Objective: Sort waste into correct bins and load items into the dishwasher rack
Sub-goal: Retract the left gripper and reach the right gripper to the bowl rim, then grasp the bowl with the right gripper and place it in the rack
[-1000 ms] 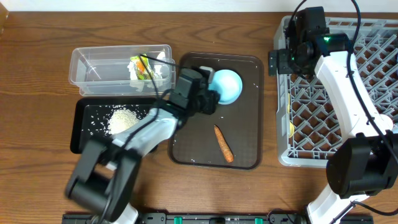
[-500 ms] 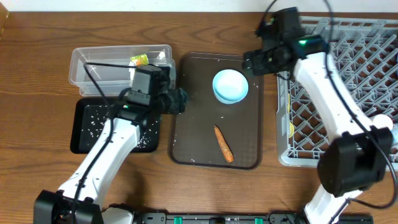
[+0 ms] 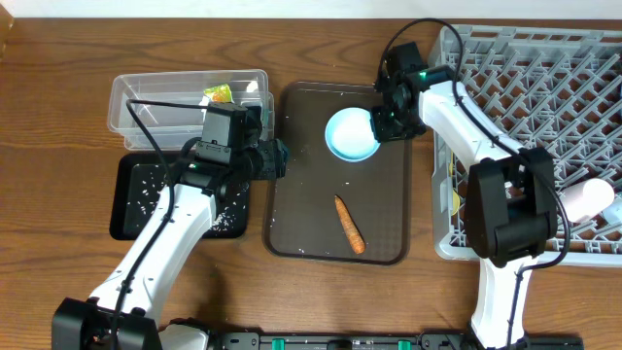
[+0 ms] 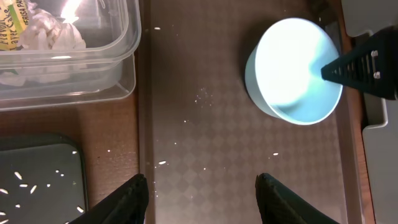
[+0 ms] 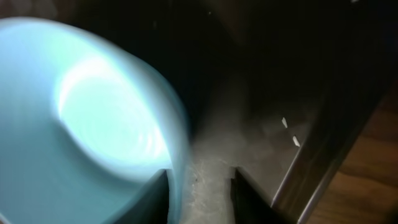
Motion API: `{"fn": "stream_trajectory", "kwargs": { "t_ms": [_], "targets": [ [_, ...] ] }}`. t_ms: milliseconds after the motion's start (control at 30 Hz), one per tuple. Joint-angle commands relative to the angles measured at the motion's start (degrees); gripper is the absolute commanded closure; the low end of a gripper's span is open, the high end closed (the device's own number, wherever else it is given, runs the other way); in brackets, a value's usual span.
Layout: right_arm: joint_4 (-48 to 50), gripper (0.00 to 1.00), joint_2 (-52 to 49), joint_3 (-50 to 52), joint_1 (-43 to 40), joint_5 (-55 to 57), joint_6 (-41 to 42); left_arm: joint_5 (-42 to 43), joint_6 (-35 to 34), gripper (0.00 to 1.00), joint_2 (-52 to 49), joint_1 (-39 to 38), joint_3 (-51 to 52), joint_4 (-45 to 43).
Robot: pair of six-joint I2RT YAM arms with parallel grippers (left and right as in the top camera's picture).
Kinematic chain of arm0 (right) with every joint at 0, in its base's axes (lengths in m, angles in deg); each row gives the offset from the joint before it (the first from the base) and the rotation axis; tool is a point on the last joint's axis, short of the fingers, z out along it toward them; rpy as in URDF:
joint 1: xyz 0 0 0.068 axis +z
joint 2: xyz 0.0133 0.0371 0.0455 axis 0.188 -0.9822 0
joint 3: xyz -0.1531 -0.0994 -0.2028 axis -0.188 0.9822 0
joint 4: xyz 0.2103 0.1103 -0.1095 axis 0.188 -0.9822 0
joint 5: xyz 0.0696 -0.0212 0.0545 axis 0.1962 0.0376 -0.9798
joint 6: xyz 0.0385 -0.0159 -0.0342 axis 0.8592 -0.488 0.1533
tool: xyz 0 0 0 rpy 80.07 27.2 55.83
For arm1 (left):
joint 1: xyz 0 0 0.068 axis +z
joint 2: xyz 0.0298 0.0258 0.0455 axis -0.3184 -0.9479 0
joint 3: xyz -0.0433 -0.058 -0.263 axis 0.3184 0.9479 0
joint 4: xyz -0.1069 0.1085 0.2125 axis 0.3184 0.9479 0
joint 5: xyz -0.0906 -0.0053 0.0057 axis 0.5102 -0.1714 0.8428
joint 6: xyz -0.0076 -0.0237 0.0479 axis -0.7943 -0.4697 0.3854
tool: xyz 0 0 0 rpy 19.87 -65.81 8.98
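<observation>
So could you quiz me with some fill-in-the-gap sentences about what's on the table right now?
The right tool straddles the rim of the light ___ cup.
The cup stands on the brown serving tray, which also holds a piece of ___.
The tissue wads sit in the ___ tub.
The rice grains lie in the ___ tray.
Missing words: blue; carrot; clear; black.

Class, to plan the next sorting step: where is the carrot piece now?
Overhead view: the carrot piece lies on the brown tray, in its lower right part, below the blue cup.
</observation>
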Motion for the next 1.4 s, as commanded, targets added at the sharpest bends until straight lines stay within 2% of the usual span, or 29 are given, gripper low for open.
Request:
{"fn": "stream_trajectory", "kwargs": {
  "t_ms": [0, 67, 367, 500, 600, 667, 1367],
  "targets": [
    [1.3, 0.89, 0.0, -0.9, 0.2, 0.4, 1.1, -0.5, 0.1, 0.42, 0.4, 0.2, -0.6, 0.1],
    [2.2, 0.94, 0.0, -0.9, 0.2, 0.4, 1.1, -0.5, 0.1, 0.42, 0.4, 0.2, -0.6, 0.1],
    [1.5, 0.99, 0.0, -0.9, 0.4, 0.4, 1.1, -0.5, 0.1, 0.42, 0.4, 0.2, -0.6, 0.1],
    [1.0, 0.98, 0.0, -0.9, 0.3, 0.4, 1.1, -0.5, 0.1, 0.42, 0.4, 0.2, -0.6, 0.1],
    [0.6, 0.85, 0.0, -0.9, 0.3, 0.4, 1.5, -0.5, 0.1, 0.42, 0.4, 0.2, -0.6, 0.1],
    [0.5, 0.83, 0.0, -0.8, 0.4, 0.4, 1.9, -0.5, 0.1, 0.42, 0.4, 0.2, -0.6, 0.1],
    [-0.3, 0.87, -0.4, -0.2, 1.1, 0.4, 2.6, -0.5, 0.1, 0.42, 0.4, 0.2, -0.6, 0.1]
  ]
}}
